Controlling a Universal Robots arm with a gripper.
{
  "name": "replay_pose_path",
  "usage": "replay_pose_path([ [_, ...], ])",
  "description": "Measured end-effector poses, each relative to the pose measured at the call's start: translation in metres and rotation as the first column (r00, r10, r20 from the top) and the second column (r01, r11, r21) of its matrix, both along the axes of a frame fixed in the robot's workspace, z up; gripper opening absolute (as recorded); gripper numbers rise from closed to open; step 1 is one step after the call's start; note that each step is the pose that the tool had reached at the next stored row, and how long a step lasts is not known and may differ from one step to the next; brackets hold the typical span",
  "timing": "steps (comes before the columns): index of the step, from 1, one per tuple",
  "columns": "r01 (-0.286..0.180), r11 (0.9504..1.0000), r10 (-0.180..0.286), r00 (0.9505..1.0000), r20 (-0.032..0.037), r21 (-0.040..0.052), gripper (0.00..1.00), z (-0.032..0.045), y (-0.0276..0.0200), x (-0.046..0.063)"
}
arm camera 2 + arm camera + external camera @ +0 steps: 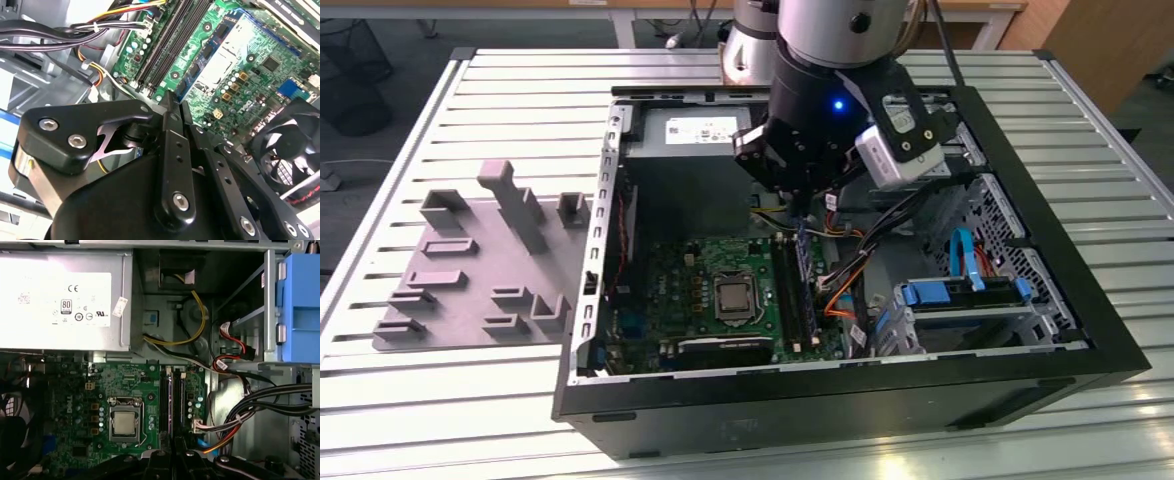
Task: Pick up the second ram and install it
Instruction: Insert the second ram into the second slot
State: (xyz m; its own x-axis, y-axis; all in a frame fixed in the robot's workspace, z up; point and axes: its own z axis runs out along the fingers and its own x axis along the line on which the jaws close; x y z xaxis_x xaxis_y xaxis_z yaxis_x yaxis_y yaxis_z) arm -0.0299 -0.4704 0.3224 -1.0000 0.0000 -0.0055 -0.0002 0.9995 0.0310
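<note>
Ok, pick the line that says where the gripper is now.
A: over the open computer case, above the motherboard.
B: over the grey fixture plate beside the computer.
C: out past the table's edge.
A: in the exterior view the gripper hangs over the open computer case, above the green motherboard near its long black slots.
</note>
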Motion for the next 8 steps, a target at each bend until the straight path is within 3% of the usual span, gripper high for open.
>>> replay_pose_path([
  [8, 0.0, 1.0, 0.0, 1.0, 0.0, -0.0001, 0.14, -0.0144, 0.0005, 0.0],
])
